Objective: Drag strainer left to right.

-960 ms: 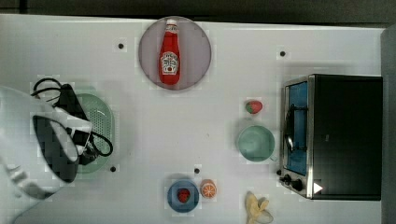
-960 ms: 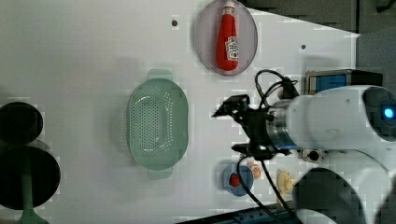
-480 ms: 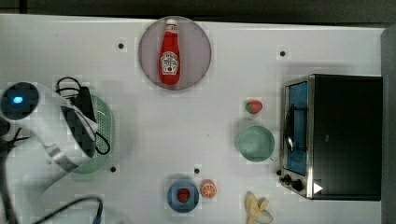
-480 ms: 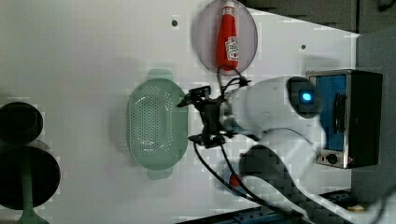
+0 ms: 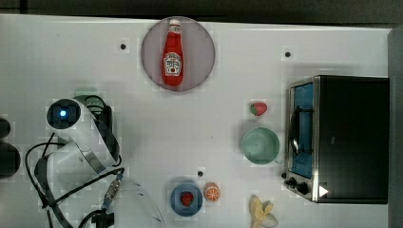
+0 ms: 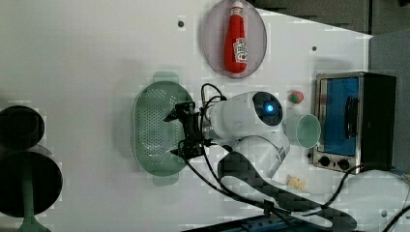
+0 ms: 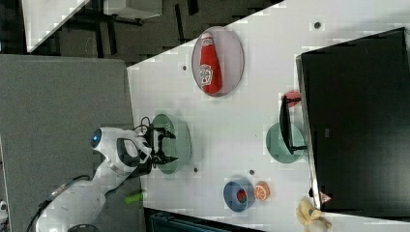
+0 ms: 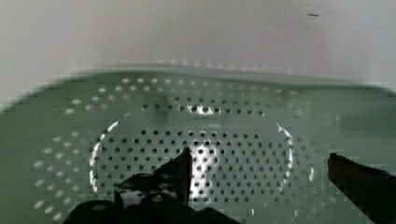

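The pale green oval strainer (image 6: 154, 128) rests on the white table near the left view's left. In the right view the strainer (image 7: 181, 140) lies just beyond the arm. My gripper (image 6: 178, 131) is open and hangs over the strainer's rim on the left view's right side, with its black fingers (image 7: 167, 133) spread above the basin. The wrist view looks down into the holed strainer (image 8: 201, 135), and the gripper (image 8: 261, 172) is wide apart with nothing between its fingers. In the top view the white arm (image 5: 81, 137) covers the strainer except a sliver of rim (image 5: 85, 91).
A ketchup bottle (image 5: 172, 57) lies on a grey plate (image 5: 202, 52). A toaster oven (image 5: 347, 137) stands at the top view's right, with a mint bowl (image 5: 260, 145) and a strawberry (image 5: 258, 108) beside it. A blue bowl (image 5: 186, 199), an orange half (image 5: 212, 192) and a banana (image 5: 262, 213) lie nearby.
The arm has come down over the strainer, bringing the open gripper closer to its rim. The strainer has stayed in place.
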Robot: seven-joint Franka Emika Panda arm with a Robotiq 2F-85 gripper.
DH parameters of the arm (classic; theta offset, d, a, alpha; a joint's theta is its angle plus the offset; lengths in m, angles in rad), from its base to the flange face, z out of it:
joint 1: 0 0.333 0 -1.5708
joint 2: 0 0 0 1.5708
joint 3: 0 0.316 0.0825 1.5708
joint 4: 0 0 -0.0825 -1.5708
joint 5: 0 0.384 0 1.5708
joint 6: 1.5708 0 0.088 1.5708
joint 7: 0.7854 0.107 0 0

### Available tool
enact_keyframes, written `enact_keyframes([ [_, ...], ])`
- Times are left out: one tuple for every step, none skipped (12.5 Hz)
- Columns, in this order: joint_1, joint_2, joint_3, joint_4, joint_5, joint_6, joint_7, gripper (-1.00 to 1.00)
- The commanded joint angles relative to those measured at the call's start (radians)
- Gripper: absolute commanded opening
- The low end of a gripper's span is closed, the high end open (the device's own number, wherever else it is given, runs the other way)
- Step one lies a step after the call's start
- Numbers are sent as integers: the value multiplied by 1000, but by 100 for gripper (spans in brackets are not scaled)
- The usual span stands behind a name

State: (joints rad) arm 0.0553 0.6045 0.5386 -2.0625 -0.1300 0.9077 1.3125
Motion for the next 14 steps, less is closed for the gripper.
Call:
enact_keyframes([
  [0, -52, -41, -42, -82, 69, 86, 100],
  [0, -51, -53, -56, -88, 81, 86, 100],
  [0, -51, -62, -67, -88, 98, 86, 100],
  [0, -50, -69, -73, -88, 123, 85, 100],
  [0, -50, -82, -81, -89, 132, 86, 100],
  [0, -50, -95, -86, -90, 133, 85, 100],
  [-1, -50, -101, -86, -90, 147, 85, 100],
  [-3, -50, -110, -93, -90, 145, 86, 100],
  [-4, -51, -123, -105, -94, 144, 85, 100],
  [-6, -55, -137, -113, -99, 151, 85, 100],
  [-10, -62, -150, -122, -100, 151, 84, 100],
  [-18, -73, -158, -134, -101, 151, 84, 100],
  [-29, -86, -161, -148, -101, 151, 80, 100],
  [-42, -102, -163, -165, -101, 151, 63, 100],
])
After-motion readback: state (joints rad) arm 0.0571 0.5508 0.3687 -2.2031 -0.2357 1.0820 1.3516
